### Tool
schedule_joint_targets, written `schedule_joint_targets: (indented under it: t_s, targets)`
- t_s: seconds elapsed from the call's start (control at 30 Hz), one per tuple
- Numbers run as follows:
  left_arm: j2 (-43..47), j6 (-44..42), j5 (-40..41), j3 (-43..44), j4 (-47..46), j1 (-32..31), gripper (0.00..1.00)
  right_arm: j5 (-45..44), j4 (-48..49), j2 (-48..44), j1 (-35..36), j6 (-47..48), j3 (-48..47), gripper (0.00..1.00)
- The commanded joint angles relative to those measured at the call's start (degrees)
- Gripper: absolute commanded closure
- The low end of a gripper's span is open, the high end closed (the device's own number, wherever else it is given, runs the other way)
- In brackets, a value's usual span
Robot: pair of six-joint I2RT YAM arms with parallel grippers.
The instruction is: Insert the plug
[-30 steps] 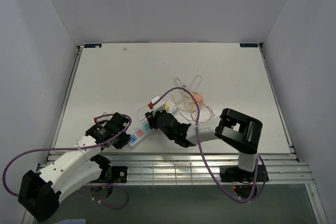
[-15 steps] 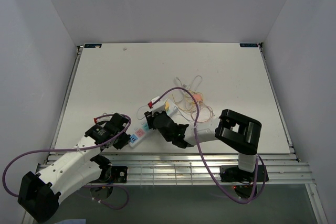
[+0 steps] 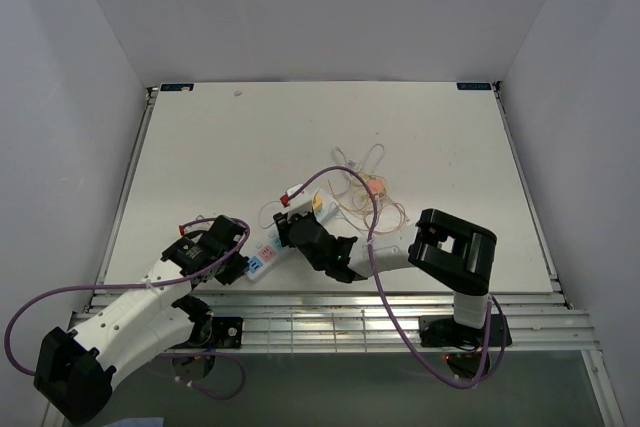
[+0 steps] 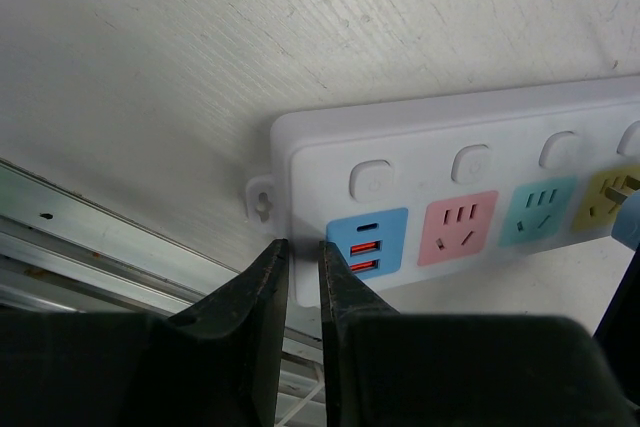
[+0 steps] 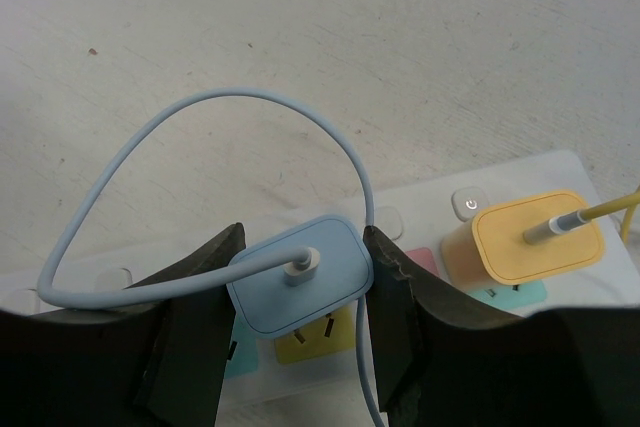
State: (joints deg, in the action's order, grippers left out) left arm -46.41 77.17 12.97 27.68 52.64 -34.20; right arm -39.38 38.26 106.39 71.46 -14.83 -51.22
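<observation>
A white power strip [image 3: 262,259] with coloured sockets lies near the table's front edge. My left gripper [image 3: 238,269] is at its near-left end; in the left wrist view the jaws [image 4: 303,247] are almost shut, pinching the edge of the strip [image 4: 450,137] beside the blue USB panel [image 4: 366,243]. My right gripper [image 5: 304,244] is shut on a light-blue plug [image 5: 300,272] with its cable looping up and left. The plug's prongs hang just over the yellow socket [image 5: 318,341]. A yellow plug [image 5: 535,239] sits in the strip to the right.
A tangle of thin cables [image 3: 365,192] lies behind the strip, with a small orange-pink piece [image 3: 293,192] in it. A slatted metal rail [image 3: 350,309] runs along the table's near edge, just below the strip.
My right gripper has hardly moved, with the blue plug in it. The left arm has not visibly moved.
</observation>
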Motion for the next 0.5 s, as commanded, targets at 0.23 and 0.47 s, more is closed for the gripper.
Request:
schedule_joint_targets:
  t_s: [0.23,0.47]
  targets:
    - [0.27,11.25,2.23,-2.02,3.26,0.18,0.73,-3.95,0.67,1.54,0.52,-1.78,-1.69,0.92]
    - [0.18,11.25,2.06,-1.84,3.17,0.18,0.73,-3.52,0.76,2.68,0.52,-1.52,-2.22,0.92]
